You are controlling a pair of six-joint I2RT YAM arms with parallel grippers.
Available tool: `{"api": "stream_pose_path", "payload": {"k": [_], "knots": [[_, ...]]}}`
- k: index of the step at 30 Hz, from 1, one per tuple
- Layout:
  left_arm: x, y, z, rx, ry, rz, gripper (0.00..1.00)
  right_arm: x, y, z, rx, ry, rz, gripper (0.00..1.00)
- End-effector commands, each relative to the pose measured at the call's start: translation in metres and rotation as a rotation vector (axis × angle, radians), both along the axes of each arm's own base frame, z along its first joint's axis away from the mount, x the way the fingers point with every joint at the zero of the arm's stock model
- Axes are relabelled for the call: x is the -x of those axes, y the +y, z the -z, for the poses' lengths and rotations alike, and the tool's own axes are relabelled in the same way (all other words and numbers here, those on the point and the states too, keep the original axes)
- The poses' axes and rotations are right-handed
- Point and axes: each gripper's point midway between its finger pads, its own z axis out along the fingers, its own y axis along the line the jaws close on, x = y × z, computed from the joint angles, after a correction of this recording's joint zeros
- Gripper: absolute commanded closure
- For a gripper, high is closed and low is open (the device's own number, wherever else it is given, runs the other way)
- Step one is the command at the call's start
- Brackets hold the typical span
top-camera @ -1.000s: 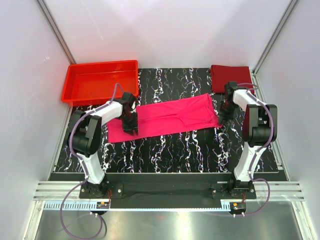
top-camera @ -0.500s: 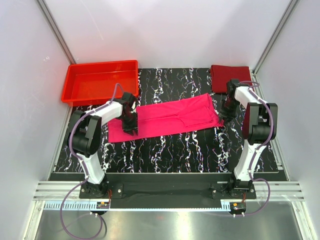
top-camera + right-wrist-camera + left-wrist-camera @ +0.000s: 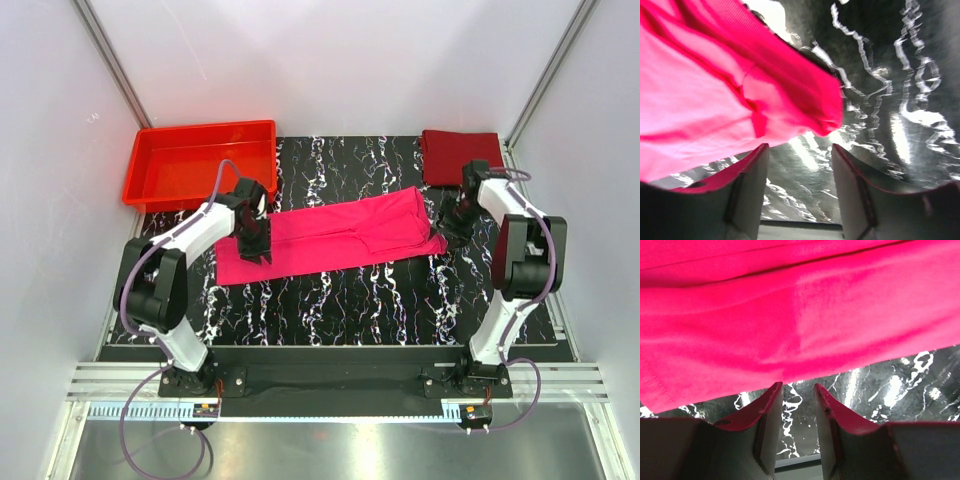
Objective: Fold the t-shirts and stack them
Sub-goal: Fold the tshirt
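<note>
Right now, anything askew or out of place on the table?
The pink t-shirt lies slanted across the mat, and its right-hand corner is rumpled and rolled over rather than flat. The maroon t-shirt sits neatly folded at the far right.

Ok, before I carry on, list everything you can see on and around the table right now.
pink t-shirt: one, bright pink, lying as a long strip across the middle of the table
maroon t-shirt: one, dark red, folded, far right corner
tray: one, bright red, far left corner
table: one, black with white veins
left gripper: one, open, at the pink t-shirt's left end
right gripper: one, open, at the pink t-shirt's right end
</note>
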Motion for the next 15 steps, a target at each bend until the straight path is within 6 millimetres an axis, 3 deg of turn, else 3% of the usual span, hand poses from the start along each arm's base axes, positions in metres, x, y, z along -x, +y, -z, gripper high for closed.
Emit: {"api": "stream_pose_path", "payload": {"k": [1, 3, 4, 7, 12, 15], "knots": [[-0.007, 0.008, -0.02, -0.015, -0.075, -0.004, 0.63, -0.01, 0.017, -0.021, -0.16, -0.107, 0.162, 0.38], [-0.008, 0.012, -0.023, -0.019, -0.077, -0.014, 0.63, 0.001, 0.02, -0.014, -0.214, -0.102, 0.233, 0.35], [-0.009, 0.014, -0.025, -0.025, -0.086, -0.02, 0.62, -0.007, 0.019, -0.014, -0.244, -0.134, 0.294, 0.34], [-0.008, 0.025, -0.027, -0.039, -0.093, -0.041, 0.62, -0.005, 0.02, -0.002, -0.304, -0.136, 0.368, 0.34], [-0.004, 0.049, -0.027, -0.067, -0.096, -0.072, 0.55, -0.005, 0.018, 0.012, -0.305, -0.117, 0.383, 0.34], [-0.006, 0.049, -0.018, -0.072, -0.068, -0.046, 0.54, -0.003, 0.016, 0.008, -0.289, -0.116, 0.367, 0.34]]}}
